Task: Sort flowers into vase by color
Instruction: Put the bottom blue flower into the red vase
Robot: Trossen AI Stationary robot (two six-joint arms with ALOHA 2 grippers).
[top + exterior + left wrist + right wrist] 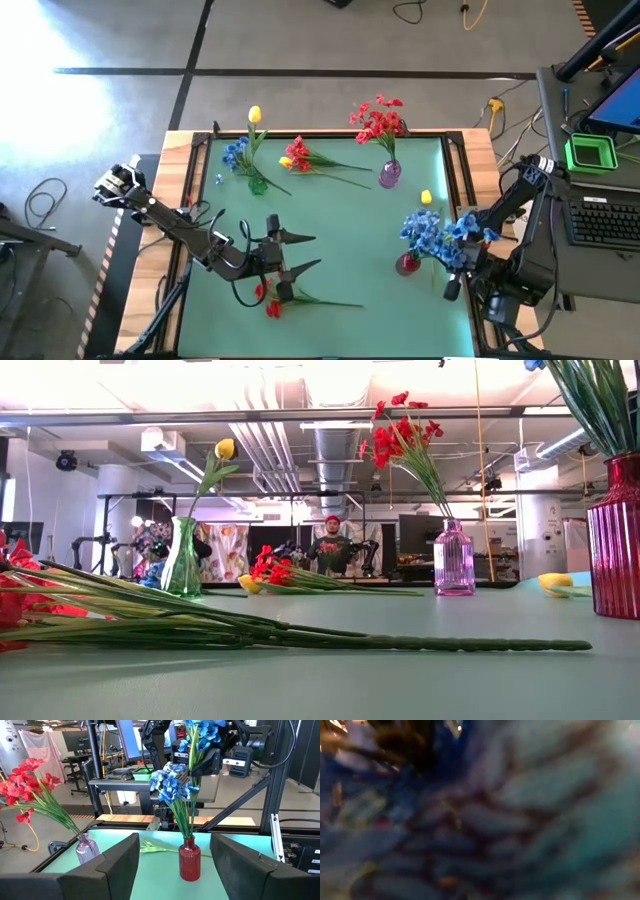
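Lying nearest the low camera, we are seeing a red-bloomed flower (300, 632) flat on the green mat (350, 240), its long stem running across the table with the blooms toward the left arm's side. From above it is sitting just under the left gripper (300, 252), whose fingers are standing apart and holding nothing.

We are counting three vases. A green vase (258, 184) is holding one yellow tulip (254, 114), with blue blossoms (235, 152) lying beside it. A purple vase (390, 175) is carrying a bunch of red blooms (378, 118), leaning away from the arms. A red vase (190, 865) is standing upright, filled with blue flowers (172, 782).

Between the green and purple vases, loose red and yellow flowers (300, 158) are lying with stems pointing toward the purple vase. One yellow head (426, 197) is resting near the red vase.

The right gripper (455, 262) is sitting shut among the blue flowers; we cannot tell what, if anything, it is pinching. A person (333, 545) is standing beyond the table.
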